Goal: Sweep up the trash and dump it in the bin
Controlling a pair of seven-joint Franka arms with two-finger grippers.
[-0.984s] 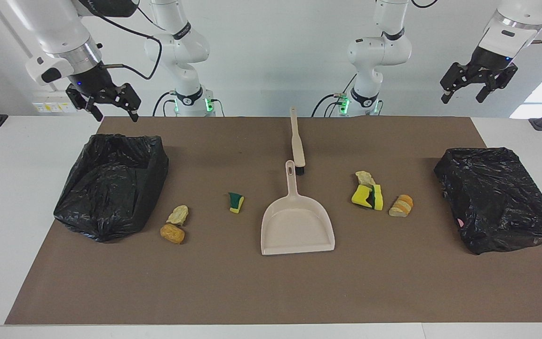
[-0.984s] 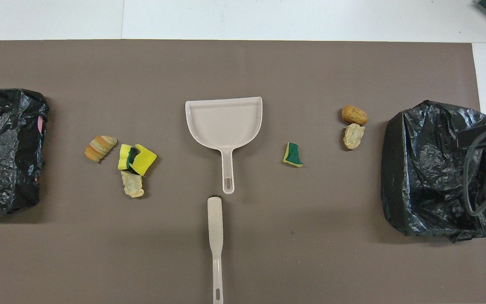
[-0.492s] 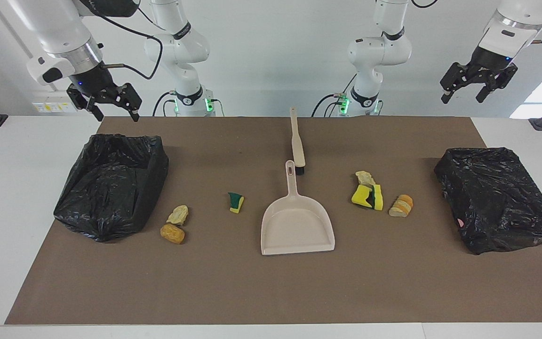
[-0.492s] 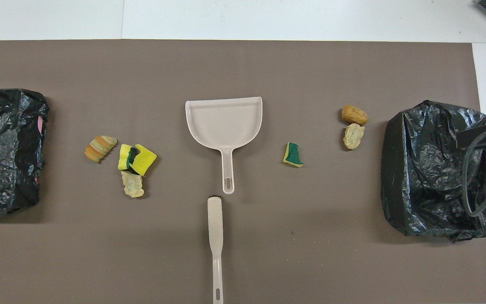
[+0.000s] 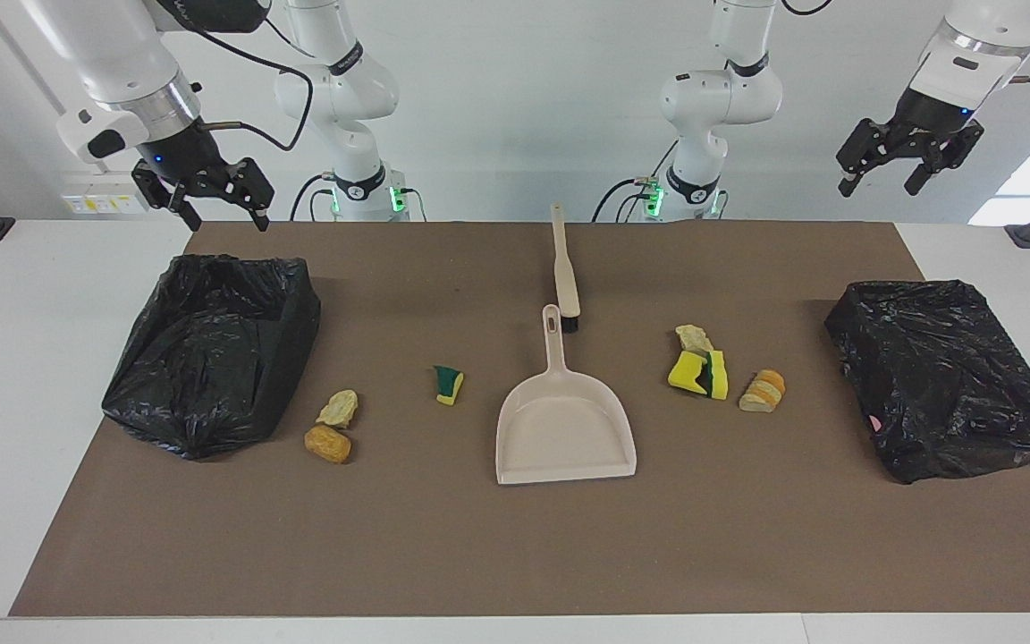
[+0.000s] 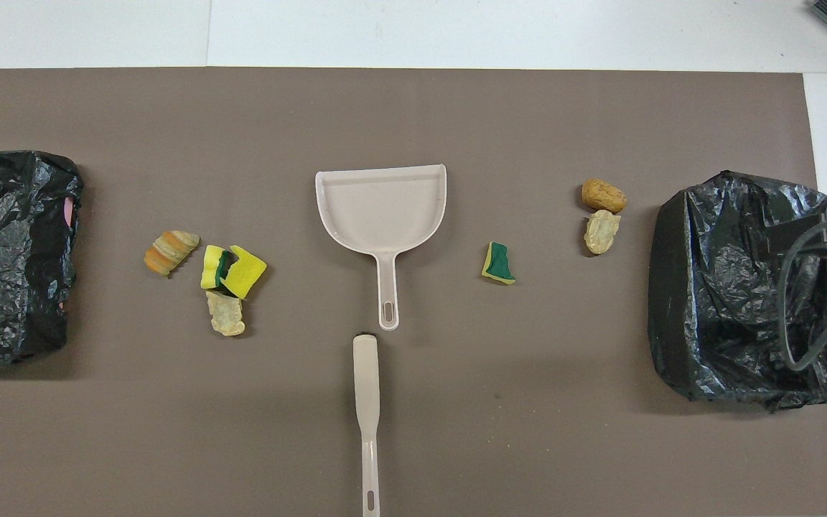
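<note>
Black right gripper (image 5: 211, 190), fingers spread and empty, is hanging high over one bin; left gripper (image 5: 908, 159) waiting open, empty; trash (image 5: 699, 372) lying unswept.

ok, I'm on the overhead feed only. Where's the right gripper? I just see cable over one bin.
Observer: The right gripper hangs high over that bin. It is open and empty.
Operator: And the left?
Observer: The left gripper is up over the other bin, also open and empty.
Operator: Brush bristles?
Observer: The brush lies with its black bristles down on the mat, beside the tip of the dustpan handle.
</note>
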